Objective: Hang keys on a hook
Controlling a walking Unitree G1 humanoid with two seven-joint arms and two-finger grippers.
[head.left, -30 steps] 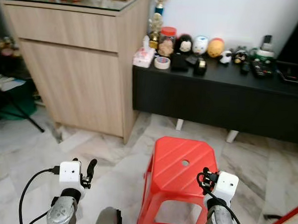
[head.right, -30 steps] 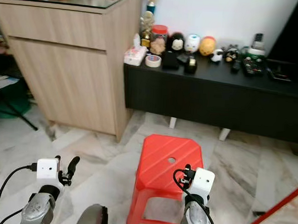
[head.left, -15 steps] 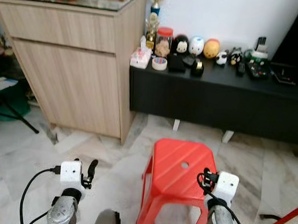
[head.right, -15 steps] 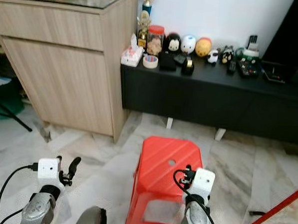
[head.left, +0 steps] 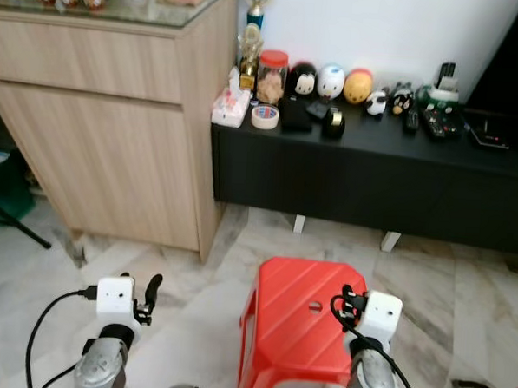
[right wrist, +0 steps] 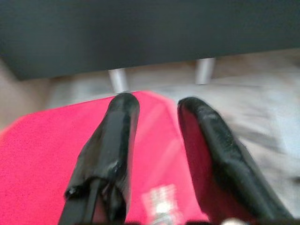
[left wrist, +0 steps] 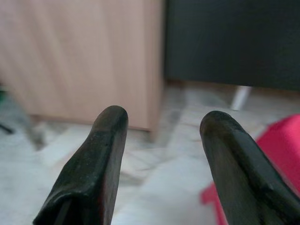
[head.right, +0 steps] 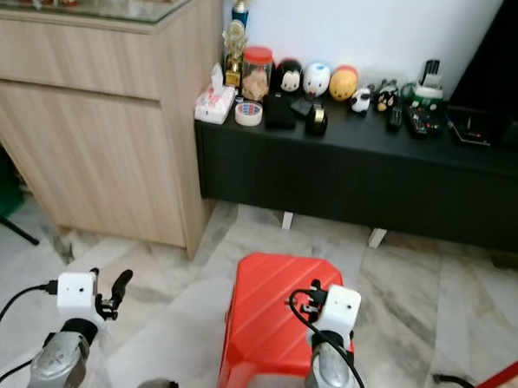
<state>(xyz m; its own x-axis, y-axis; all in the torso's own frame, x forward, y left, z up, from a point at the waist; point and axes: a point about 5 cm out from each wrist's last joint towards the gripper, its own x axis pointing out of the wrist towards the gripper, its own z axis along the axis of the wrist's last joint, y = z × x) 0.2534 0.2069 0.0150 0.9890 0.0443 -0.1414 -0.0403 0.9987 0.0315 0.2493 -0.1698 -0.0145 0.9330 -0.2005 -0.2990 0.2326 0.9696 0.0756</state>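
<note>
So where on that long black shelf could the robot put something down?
The long black shelf is crowded at its left end by the wooden cabinet, with tissue box, tape roll, jar and toys. Bare room is along the front edge, middle to right.

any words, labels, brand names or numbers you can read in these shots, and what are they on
No text can be read in any view.
Jar with red lid: its label is too small and blurred to read.
White packet beside the wooden cabinet: pink print, too blurred to read.
Items on the black console: any markings are too small to read.
Red stool: no lettering can be made out.
</note>
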